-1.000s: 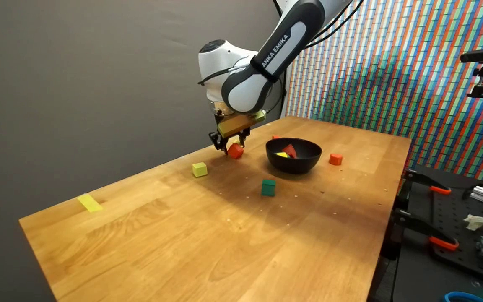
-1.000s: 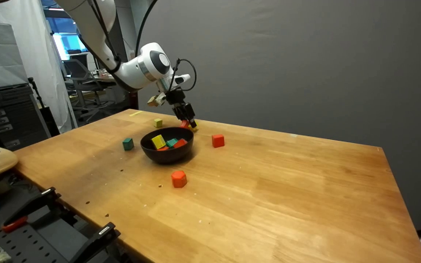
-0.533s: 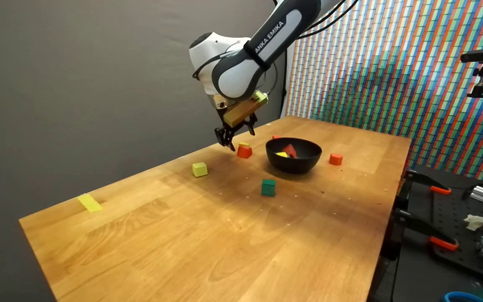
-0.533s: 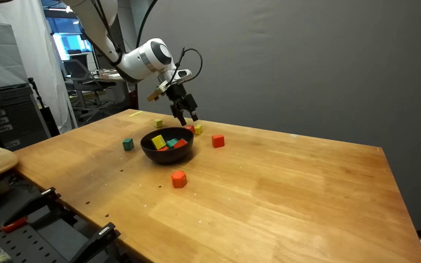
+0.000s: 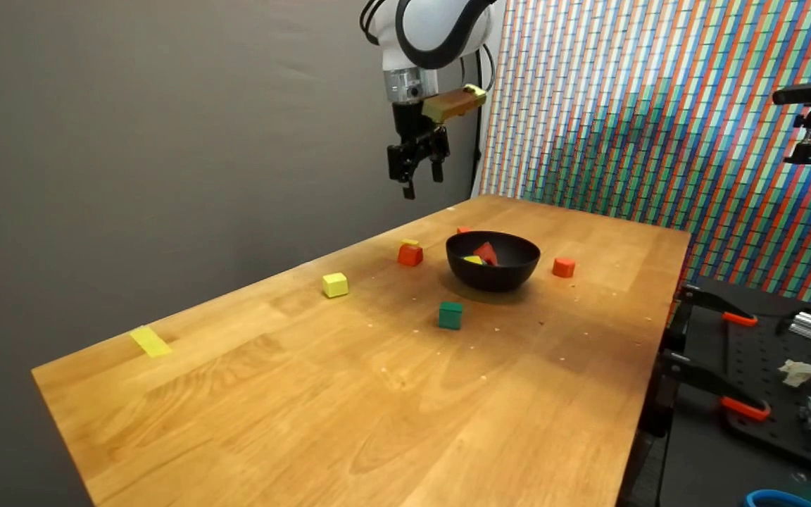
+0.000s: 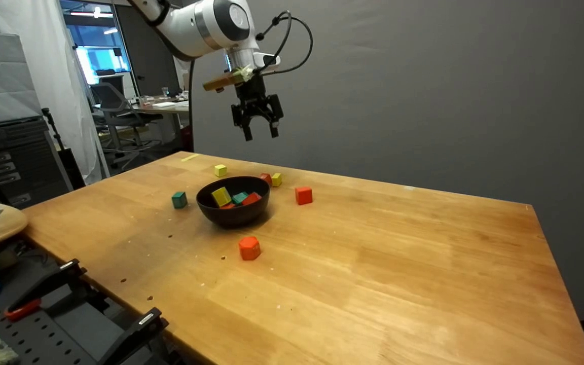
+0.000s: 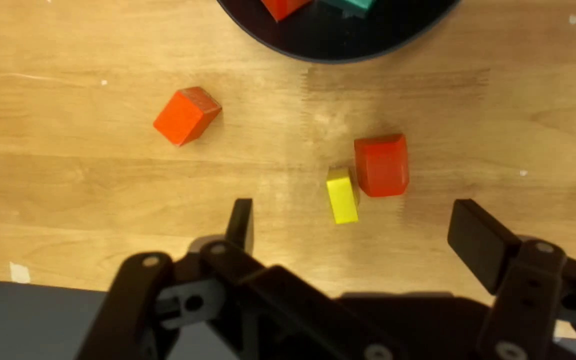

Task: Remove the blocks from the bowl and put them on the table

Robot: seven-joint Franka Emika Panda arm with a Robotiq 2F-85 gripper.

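Okay, gripper (image 6: 261, 135) hangs above the wooden desk (image 6: 398, 263), jaws spread wide; black bowl (image 6: 233, 218) has a yellow block (image 6: 221, 197), a green block (image 6: 240, 198) and red blocks (image 6: 251, 199) inside. Other blocks (image 6: 249, 249) sit scattered around it.

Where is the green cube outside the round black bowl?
In an exterior view, the green cube sits on the light-brown wooden table, just left of the round black bowl, not touching it.

I see plain grey backdrop (image 6: 424, 101), flat yellow strip (image 5: 151, 341), black-and-orange clamps (image 5: 712, 384) in both exterior views. Further back: multicoloured grid-patterned panel (image 5: 666, 127), white fabric curtain (image 6: 38, 71), dark drawer cabinet (image 6: 21, 154).
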